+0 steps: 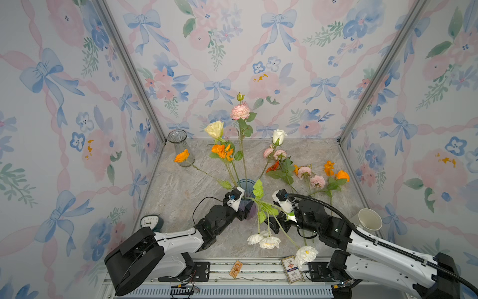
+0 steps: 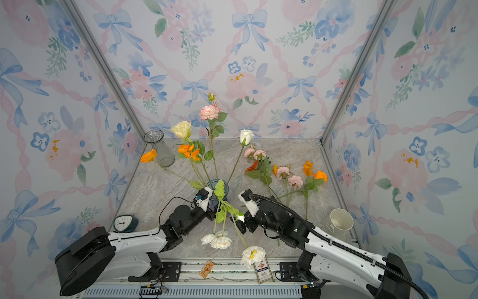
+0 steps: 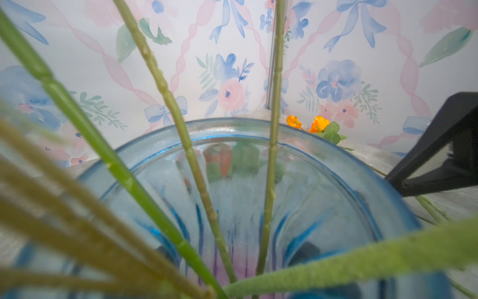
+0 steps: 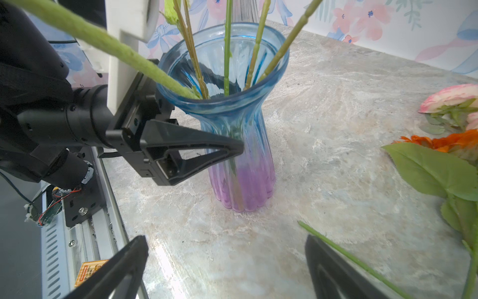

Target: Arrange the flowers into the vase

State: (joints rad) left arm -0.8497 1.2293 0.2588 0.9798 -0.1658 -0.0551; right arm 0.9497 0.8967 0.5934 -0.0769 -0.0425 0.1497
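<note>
The blue-and-purple glass vase (image 1: pixel 245 187) (image 4: pixel 240 145) stands mid-table. It holds a cream rose (image 1: pixel 214 129), a pink rose (image 1: pixel 240 111), a white rose (image 1: pixel 279 136), orange poppies (image 1: pixel 221 151) and an orange gerbera (image 1: pixel 181 156). White poppies (image 1: pixel 269 242) on fuzzy stems lean out over its rim toward the front. My left gripper (image 1: pixel 245 210) is round the vase's neck, one fingertip (image 4: pixel 232 147) against the glass and the far finger hidden. My right gripper (image 4: pixel 225 240) (image 2: pixel 241 227) hangs open and empty just right of the vase. More flowers (image 1: pixel 310 177) lie loose at the right.
An empty clear glass vase (image 1: pixel 180 147) stands back left. A small clock (image 1: pixel 151 222) sits front left, a paper cup (image 1: pixel 370 219) lies front right, and two cards (image 1: pixel 292 269) rest on the front rail. A loose stem end (image 4: pixel 336 246) lies beside one right finger.
</note>
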